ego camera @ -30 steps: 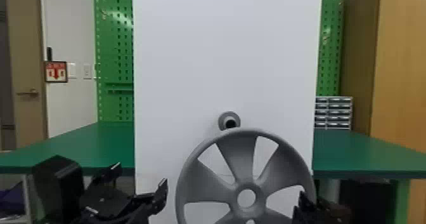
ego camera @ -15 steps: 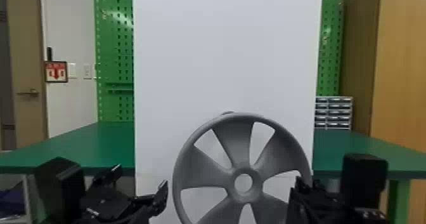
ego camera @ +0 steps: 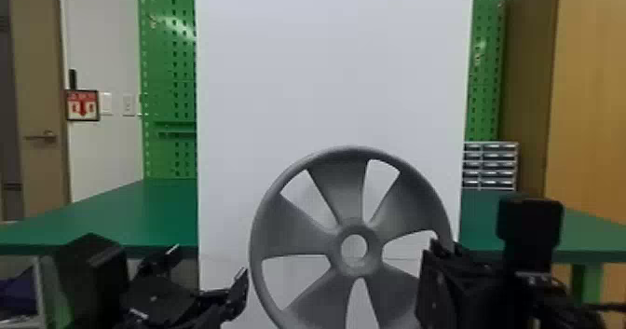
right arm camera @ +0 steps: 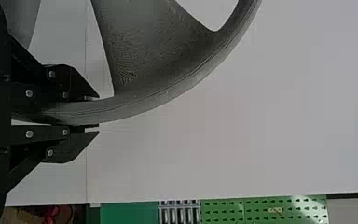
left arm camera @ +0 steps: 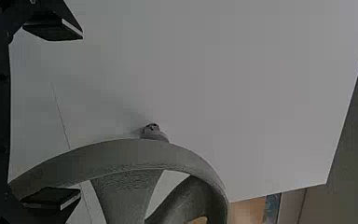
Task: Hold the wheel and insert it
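Grey wheel (ego camera: pixel 347 195), bottom cut off, right jaws holding it; left jaws wide

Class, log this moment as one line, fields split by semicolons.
Right gripper: shut on wheel at rim; left gripper: open, beside wheel; wheel: upright before white panel; peg: on panel; insertion: not made

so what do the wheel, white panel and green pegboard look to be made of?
Wheel: matte grey plastic, likely 3D printed; fine layer-like lines on spokes and rim in the wrist views.
White panel: smooth, low-sheen painted board or plastic sheet, can't tell which; flat, thin seam.
Green pegboard: probably painted metal, semi-gloss; regular punched holes, bright light patches.
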Controlling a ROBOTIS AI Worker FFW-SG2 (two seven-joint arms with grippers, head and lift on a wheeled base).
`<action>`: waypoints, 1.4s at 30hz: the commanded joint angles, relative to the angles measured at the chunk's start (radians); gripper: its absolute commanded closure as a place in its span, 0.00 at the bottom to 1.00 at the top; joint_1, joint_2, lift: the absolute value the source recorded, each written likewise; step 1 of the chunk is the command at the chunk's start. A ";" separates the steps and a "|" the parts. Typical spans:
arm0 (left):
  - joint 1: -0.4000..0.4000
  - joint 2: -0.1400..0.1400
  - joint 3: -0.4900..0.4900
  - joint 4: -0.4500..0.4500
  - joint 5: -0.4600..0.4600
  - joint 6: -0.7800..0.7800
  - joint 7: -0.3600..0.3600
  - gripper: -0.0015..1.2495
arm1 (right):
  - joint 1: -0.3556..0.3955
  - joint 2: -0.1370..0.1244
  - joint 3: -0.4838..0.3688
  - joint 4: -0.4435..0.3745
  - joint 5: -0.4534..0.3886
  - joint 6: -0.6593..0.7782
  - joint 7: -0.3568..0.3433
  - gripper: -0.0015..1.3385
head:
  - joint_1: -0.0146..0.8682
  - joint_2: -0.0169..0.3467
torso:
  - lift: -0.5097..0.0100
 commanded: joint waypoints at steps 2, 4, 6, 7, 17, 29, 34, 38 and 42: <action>0.000 0.000 -0.001 0.001 0.000 0.000 0.002 0.08 | -0.027 0.001 0.003 -0.001 0.000 0.020 0.000 0.87 | 0.13 0.09 | 0.13; 0.000 0.000 -0.002 0.002 -0.001 0.000 0.002 0.08 | -0.038 0.001 0.004 -0.001 0.000 0.026 0.000 0.87 | 0.13 0.09 | 0.13; 0.000 0.000 -0.004 0.002 0.000 0.001 0.002 0.08 | -0.045 0.001 0.004 -0.001 0.000 0.032 0.000 0.87 | 0.13 0.09 | 0.13; 0.000 0.000 -0.004 0.004 -0.001 0.000 0.002 0.08 | -0.052 0.003 0.004 -0.001 0.000 0.039 0.000 0.87 | 0.13 0.09 | 0.13; 0.000 0.000 -0.005 0.005 -0.003 0.000 0.003 0.08 | -0.085 0.015 0.004 0.001 -0.005 0.048 0.000 0.87 | 0.13 0.09 | 0.13; -0.001 0.000 -0.007 0.005 -0.005 0.000 0.003 0.08 | -0.133 0.013 0.015 0.001 -0.011 0.078 0.000 0.87 | 0.13 0.09 | 0.13; -0.001 0.000 -0.007 0.005 -0.005 0.000 0.003 0.08 | -0.148 0.013 0.023 0.004 -0.011 0.080 0.000 0.87 | 0.13 0.09 | 0.13; -0.001 0.000 -0.007 0.005 -0.005 0.001 0.003 0.08 | -0.159 0.013 0.026 0.005 -0.011 0.078 0.000 0.87 | 0.13 0.09 | 0.13; -0.001 0.002 -0.009 0.005 -0.005 0.000 0.003 0.08 | -0.171 0.015 0.027 0.005 -0.011 0.080 0.000 0.87 | 0.13 0.09 | 0.13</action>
